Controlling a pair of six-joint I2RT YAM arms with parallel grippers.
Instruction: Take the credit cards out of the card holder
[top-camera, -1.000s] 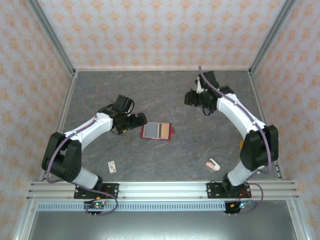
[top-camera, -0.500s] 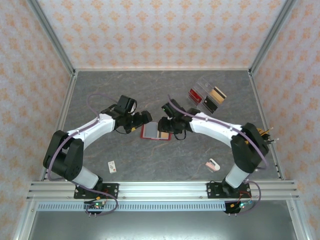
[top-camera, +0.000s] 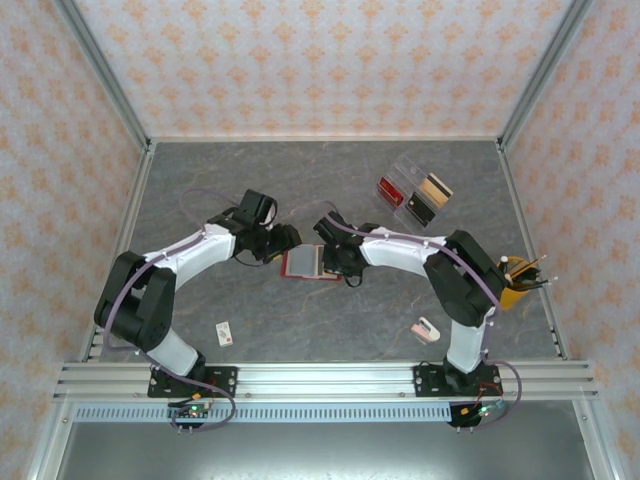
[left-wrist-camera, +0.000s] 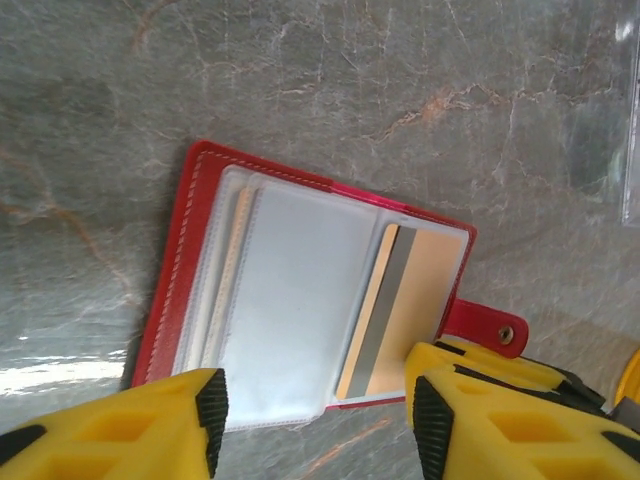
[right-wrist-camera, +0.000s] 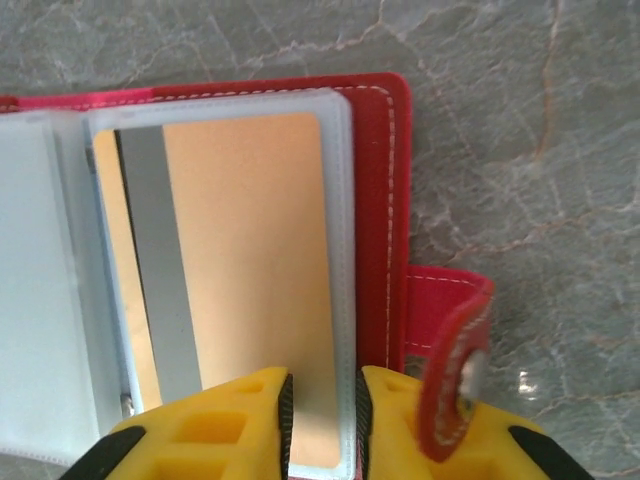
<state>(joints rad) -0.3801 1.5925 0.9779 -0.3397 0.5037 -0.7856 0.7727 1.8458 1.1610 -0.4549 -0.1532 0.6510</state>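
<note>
Right arm: swung in from the far right of the table to the card holder (top-camera: 300, 262), which lies open at table centre. Left gripper (left-wrist-camera: 318, 415) has edged up to its left side, jaws wide, hovering above it, nothing held. Right gripper (right-wrist-camera: 322, 400): jaws a slit apart over the tan credit card (right-wrist-camera: 250, 250) in its clear sleeve (right-wrist-camera: 338, 200); grip cannot be told. Step in hand, by judgement: seizing that card. Next move likely calls for a firm pinch, then a straight slide out of the sleeve while the left arm pins the holder.

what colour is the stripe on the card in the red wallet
The stripe is grey, on a yellowish-tan card; clearest in the right wrist view.
</note>
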